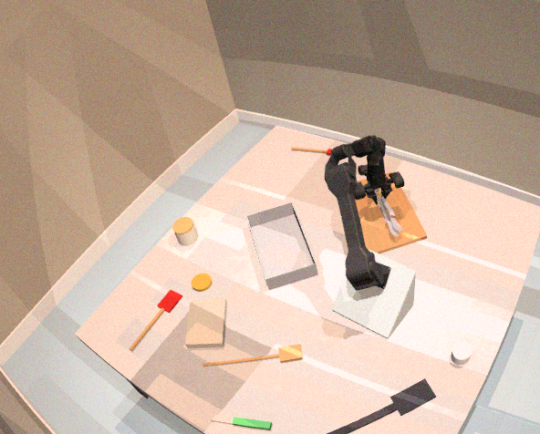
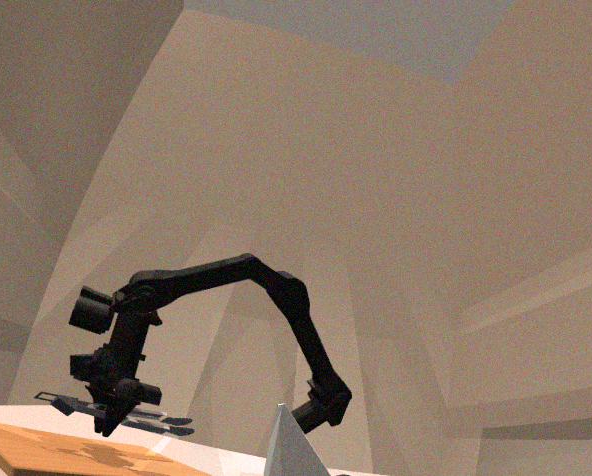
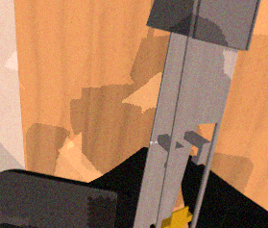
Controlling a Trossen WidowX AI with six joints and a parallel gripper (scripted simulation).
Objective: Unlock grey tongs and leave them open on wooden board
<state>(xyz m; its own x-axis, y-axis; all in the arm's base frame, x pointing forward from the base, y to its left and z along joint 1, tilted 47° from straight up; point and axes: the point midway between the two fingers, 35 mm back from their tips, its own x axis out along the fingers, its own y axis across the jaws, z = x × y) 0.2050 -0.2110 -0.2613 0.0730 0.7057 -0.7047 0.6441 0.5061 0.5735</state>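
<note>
The grey tongs (image 1: 388,213) (image 2: 177,430) (image 3: 198,86) are held nearly level, a little above the wooden board (image 1: 412,228) (image 2: 9,444) (image 3: 44,95). Their two tips stand slightly apart, pointing toward the arm's base. My gripper (image 1: 379,198) (image 2: 104,429) (image 3: 164,157) points down and is shut on the tongs between hinge and tips. A yellow piece (image 3: 176,218) shows on the tongs in the wrist view. The roasting tin (image 1: 291,276) stands beside the board with nothing across it. The finger contacts are partly hidden.
A white base block (image 1: 378,304) carries the arm near the board. A red spatula (image 1: 329,151) lies behind. A jar (image 1: 185,232), a yellow disc (image 1: 201,282), a beige block (image 1: 205,325), an orange spatula (image 1: 290,353) and a black spatula (image 1: 412,397) lie farther off.
</note>
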